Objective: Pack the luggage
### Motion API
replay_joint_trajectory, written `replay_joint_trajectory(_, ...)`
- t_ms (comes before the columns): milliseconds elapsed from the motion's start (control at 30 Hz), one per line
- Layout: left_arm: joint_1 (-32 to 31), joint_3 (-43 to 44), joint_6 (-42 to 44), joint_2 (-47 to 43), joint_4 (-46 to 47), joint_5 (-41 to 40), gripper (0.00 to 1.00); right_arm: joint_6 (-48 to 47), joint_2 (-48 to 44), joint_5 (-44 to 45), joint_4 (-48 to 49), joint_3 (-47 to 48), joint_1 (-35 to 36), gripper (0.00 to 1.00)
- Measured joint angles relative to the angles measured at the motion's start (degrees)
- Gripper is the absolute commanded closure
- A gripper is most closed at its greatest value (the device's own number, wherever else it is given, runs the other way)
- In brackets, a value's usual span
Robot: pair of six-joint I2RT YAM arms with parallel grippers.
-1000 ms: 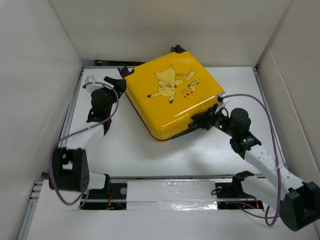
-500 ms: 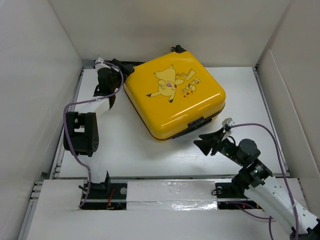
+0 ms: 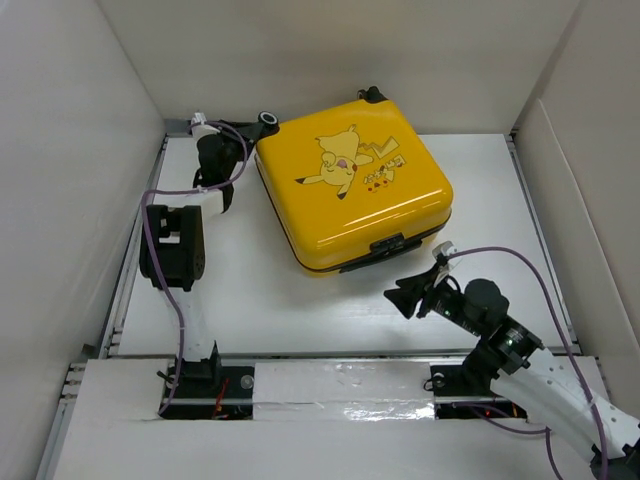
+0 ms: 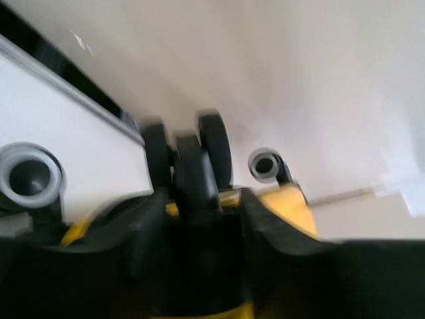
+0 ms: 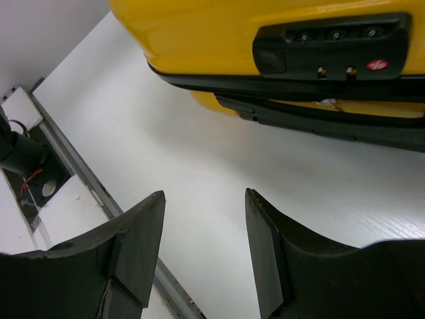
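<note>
- The luggage (image 3: 350, 190) lies flat on the table (image 3: 260, 300) toward 12 o'clock, near the back wall, with its cartoon print facing up.
- Its lid is down. In the right wrist view the two yellow shell halves (image 5: 199, 33) meet along the black trim.
- The combination lock (image 5: 329, 50) sits on the edge facing 5 o'clock. Whether it is latched cannot be told.
- The left tool (image 3: 252, 132) is at the case's 10 o'clock corner, by a grey-hubbed wheel (image 3: 268, 120).
- In the blurred left wrist view the left tool (image 4: 199, 206) has a black wheel fitting (image 4: 192, 166) between its fingers. Whether they pinch it or only flank it, I cannot tell.
- The right tool (image 3: 402, 296) hovers over bare table at 5 o'clock of the case, near the lock edge but apart from it. Its jaws stand apart with nothing between them (image 5: 204, 199).
- Progress, as a judgement: with the case closed, the packing looks largely done. What seems left is checking the closure or shifting the case.
</note>
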Motion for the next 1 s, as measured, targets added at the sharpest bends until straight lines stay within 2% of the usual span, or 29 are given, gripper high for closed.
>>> replay_joint_trajectory(100, 0.94, 0.79, 0.04, 0.55, 2.54, -1.86, 0.97, 0.72, -1.55, 0.98, -0.15, -0.02, 0.0, 0.45)
replay_joint_trajectory(133, 1.11, 0.94, 0.04, 0.61, 3.34, -1.86, 1.0, 1.01, -1.77, 1.09, -0.11, -0.07, 0.0, 0.45)
replay_joint_trajectory(400, -0.61, 0.28, 1.16, -1.2, 6.69, 0.7, 1.0, 2.29, -1.75, 1.27, 0.02, -0.52, 0.0, 0.42)
replay_joint_trajectory(467, -0.79, 0.26, 2.49, -2.93, 4.92, 1.2, 0.78, 2.38, -1.11, 1.29, 0.33, -0.52, 0.0, 0.42)
replay_joint_trajectory(500, -0.79, 0.13, 3.26, -4.04, 3.65, 1.07, 0.5, 2.38, -0.61, 1.29, 0.44, -0.52, 0.0, 0.42)
replay_joint_trajectory(600, -0.57, -0.87, 5.27, -7.21, -0.04, -0.92, 0.23, 2.36, 1.14, 1.27, 0.74, -0.52, 0.0, 0.4)
replay_joint_trajectory(667, -0.15, -1.03, 6.51, -8.11, -2.58, -1.99, 0.18, 2.29, 2.32, 1.33, 1.33, -0.52, 0.0, 0.38)
replay_joint_trajectory(733, 0.44, -0.79, 7.78, -7.82, -5.55, -2.54, 0.14, 2.21, 3.21, 2.27, 1.62, -0.48, 0.0, 0.3)
replay_joint_trajectory(867, 1.16, 3.26, 10.51, -3.5, -11.52, -1.81, 0.07, 2.21, 3.93, 6.73, 0.37, 0.57, 0.0, 0.3)
replay_joint_trajectory(1000, 1.42, 6.99, 11.63, 1.16, -13.57, 1.2, 0.05, 2.1, 4.42, 13.22, 1.51, 1.55, 0.0, 0.71)
